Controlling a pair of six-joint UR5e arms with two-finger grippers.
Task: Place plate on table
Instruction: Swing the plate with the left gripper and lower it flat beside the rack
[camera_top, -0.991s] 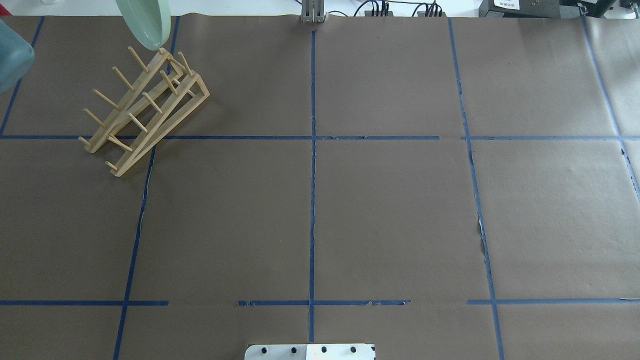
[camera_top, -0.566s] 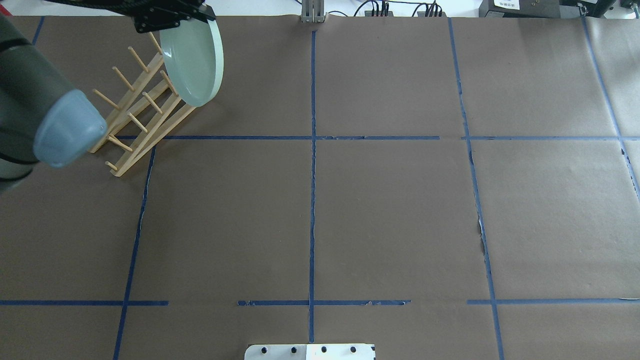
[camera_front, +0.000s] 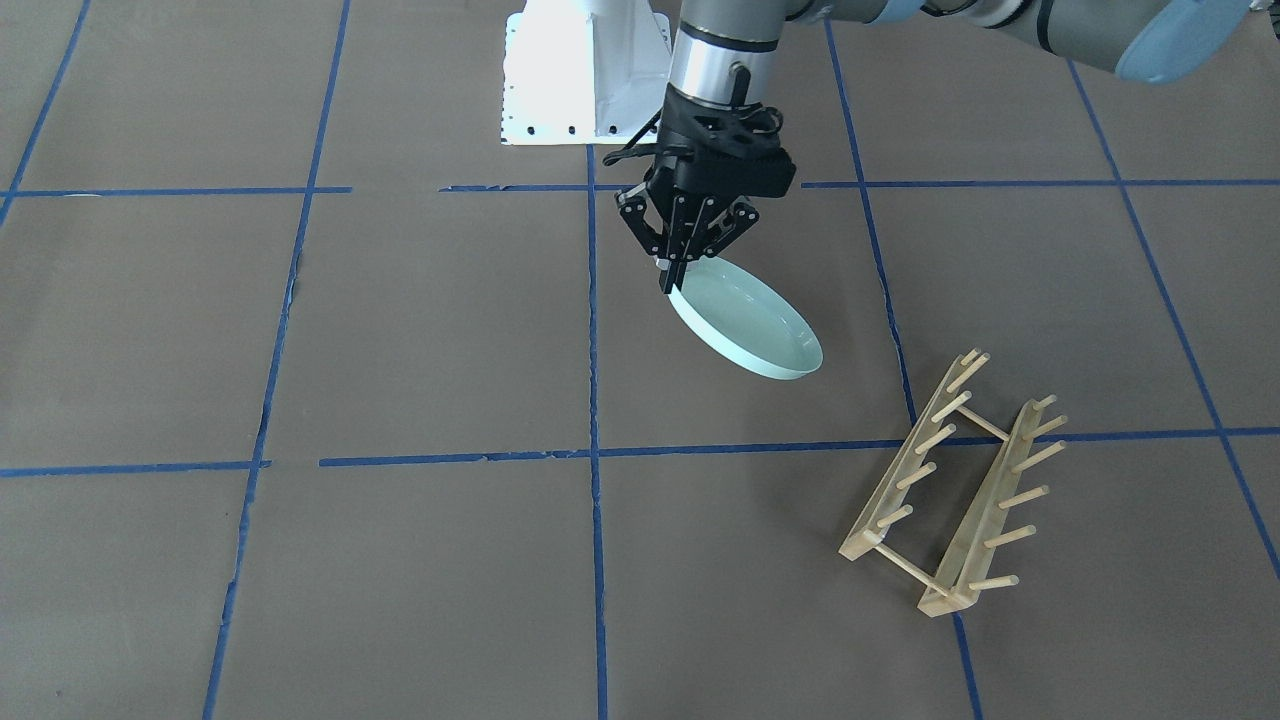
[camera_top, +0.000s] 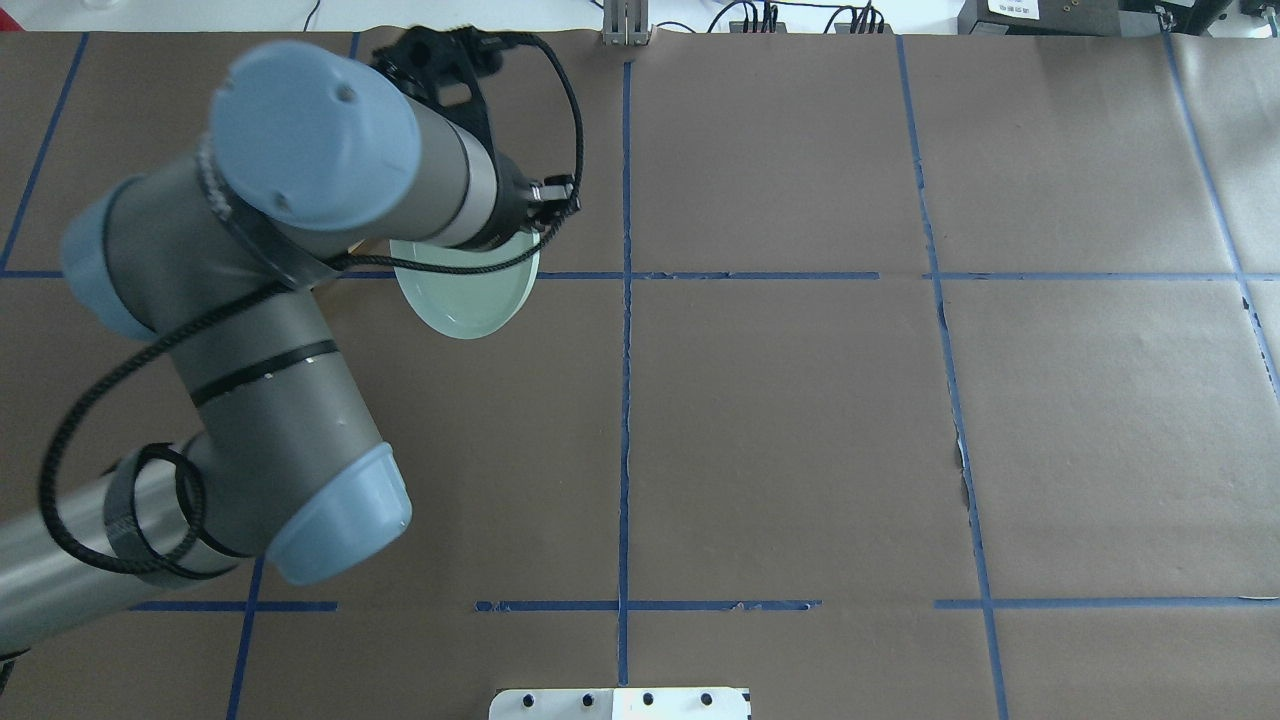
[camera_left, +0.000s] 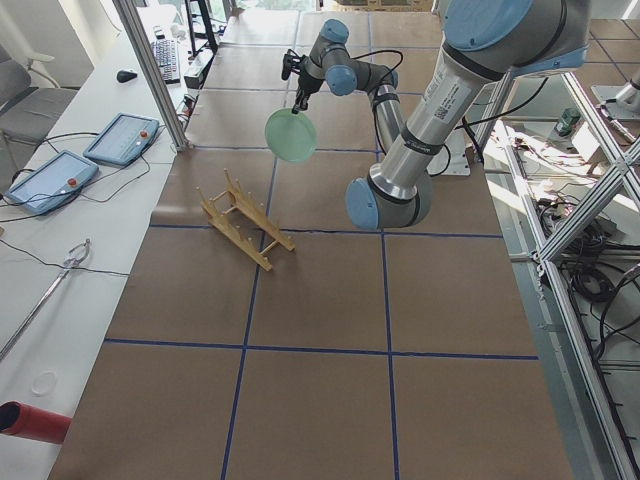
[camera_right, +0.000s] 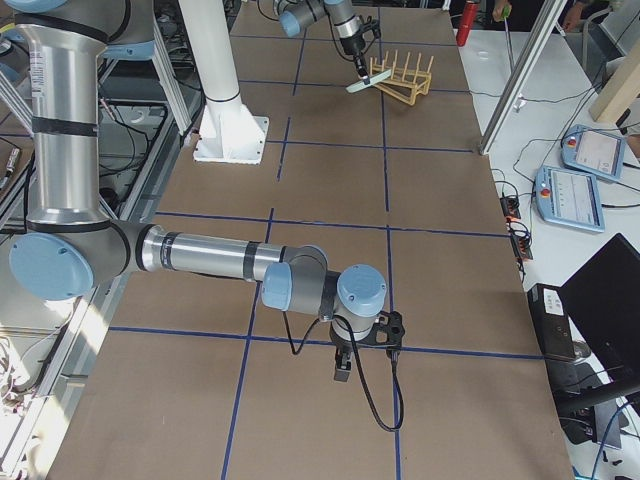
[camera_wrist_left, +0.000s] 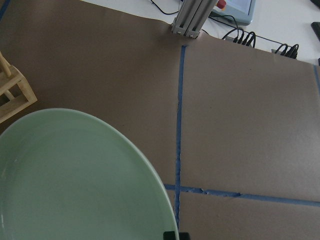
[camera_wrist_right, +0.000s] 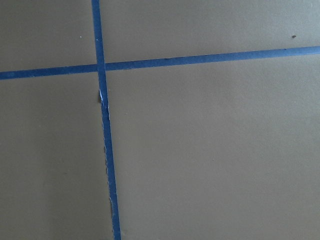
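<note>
My left gripper (camera_front: 673, 282) is shut on the near rim of the pale mint-green plate (camera_front: 748, 330). It holds the plate tilted and low over the brown-paper table (camera_front: 400, 330), near the centre tape line. The plate's low edge does not touch the paper. In the overhead view the plate (camera_top: 465, 303) shows below my left wrist, which hides the fingers. The plate fills the lower left of the left wrist view (camera_wrist_left: 75, 175). My right gripper (camera_right: 340, 372) hangs low over the table at the robot's right end. It is open.
The empty wooden peg rack (camera_front: 950, 490) stands on the table a short way from the plate, on the far side from the robot. It also shows in the exterior left view (camera_left: 245, 228). The white robot base (camera_front: 585, 70) stands at the table's edge.
My left arm has carried the plate from above the rack toward the robot and the centre line, and lowered it. The arm now hides the rack in the overhead view.
</note>
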